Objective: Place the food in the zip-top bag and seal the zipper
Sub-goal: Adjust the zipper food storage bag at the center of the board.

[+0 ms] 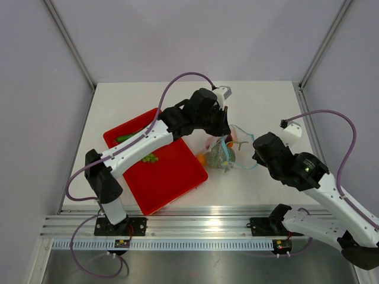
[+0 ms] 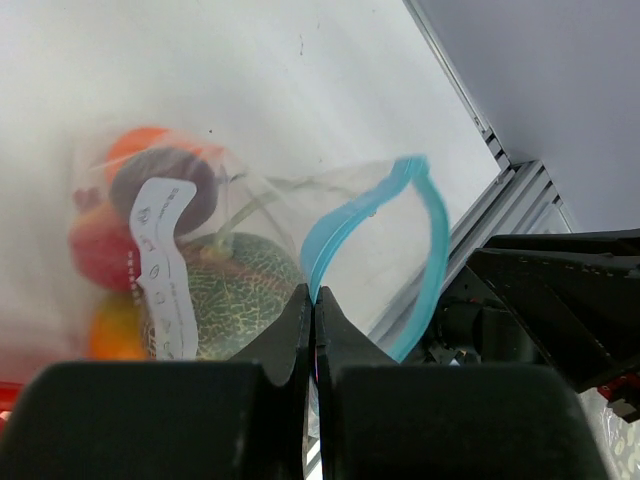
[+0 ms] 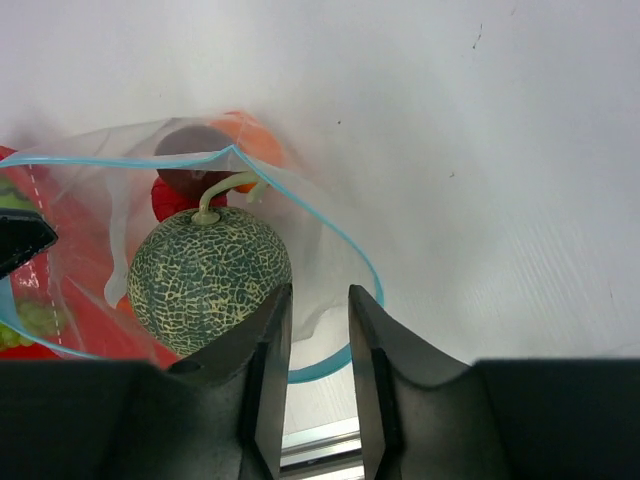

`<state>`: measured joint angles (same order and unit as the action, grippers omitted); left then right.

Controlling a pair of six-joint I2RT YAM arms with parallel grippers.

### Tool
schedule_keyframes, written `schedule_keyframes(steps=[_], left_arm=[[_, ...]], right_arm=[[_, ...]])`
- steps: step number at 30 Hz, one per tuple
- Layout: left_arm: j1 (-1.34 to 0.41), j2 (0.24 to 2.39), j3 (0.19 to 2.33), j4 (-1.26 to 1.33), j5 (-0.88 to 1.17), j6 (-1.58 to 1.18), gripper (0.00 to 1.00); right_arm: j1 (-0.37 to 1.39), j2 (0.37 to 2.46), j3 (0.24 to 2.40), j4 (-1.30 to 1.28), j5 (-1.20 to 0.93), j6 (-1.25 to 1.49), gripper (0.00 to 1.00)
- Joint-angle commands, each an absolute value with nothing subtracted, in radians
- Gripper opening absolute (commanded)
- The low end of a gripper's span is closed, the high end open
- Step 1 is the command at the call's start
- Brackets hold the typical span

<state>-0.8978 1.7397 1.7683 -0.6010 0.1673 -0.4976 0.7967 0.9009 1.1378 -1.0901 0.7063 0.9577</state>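
Observation:
The clear zip-top bag (image 1: 228, 152) lies right of the red tray, its mouth gaping toward my right arm. Inside it are the netted melon (image 3: 210, 275), a purple fruit (image 2: 165, 185), a red fruit (image 2: 100, 245) and an orange (image 2: 140, 142). My left gripper (image 2: 315, 297) is shut on the light blue zipper (image 2: 350, 215) at one end of the mouth. My right gripper (image 3: 318, 305) is open, and its jaws straddle the zipper rim (image 3: 355, 255) on the opposite side, next to the melon. A green grape bunch (image 1: 149, 158) and a cucumber (image 1: 125, 138) lie on the tray.
The flat red tray (image 1: 169, 177) sits at the left, under my left arm (image 1: 148, 139). My right arm (image 1: 308, 171) reaches in from the right. A metal rail (image 1: 201, 225) runs along the table's near edge, close to the bag.

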Motion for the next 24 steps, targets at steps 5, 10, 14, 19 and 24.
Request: schedule_keyframes(steps=[5,10,14,19,24], left_arm=[[-0.899,1.730,1.764,-0.531,0.199,-0.494,0.00],[-0.899,1.729,1.763,-0.532,0.202,-0.494,0.00],[-0.899,1.727,1.763,-0.535,0.198,-0.494,0.00],[-0.897,1.729,1.764,-0.535,0.195,-0.494,0.00],[-0.897,1.733,1.767,-0.543,0.190,-0.495,0.00]], right_arm=[[0.785,0.876,1.152,-1.112,0.678,1.006,0.65],[0.746,0.922,1.158,-1.167,0.646,1.014,0.73],[0.686,0.872,1.086,-1.117,0.548,0.994,0.69],[0.675,0.801,0.994,-1.042,0.412,1.028,0.66],[0.673,0.764,0.893,-0.977,0.315,1.078,0.60]])
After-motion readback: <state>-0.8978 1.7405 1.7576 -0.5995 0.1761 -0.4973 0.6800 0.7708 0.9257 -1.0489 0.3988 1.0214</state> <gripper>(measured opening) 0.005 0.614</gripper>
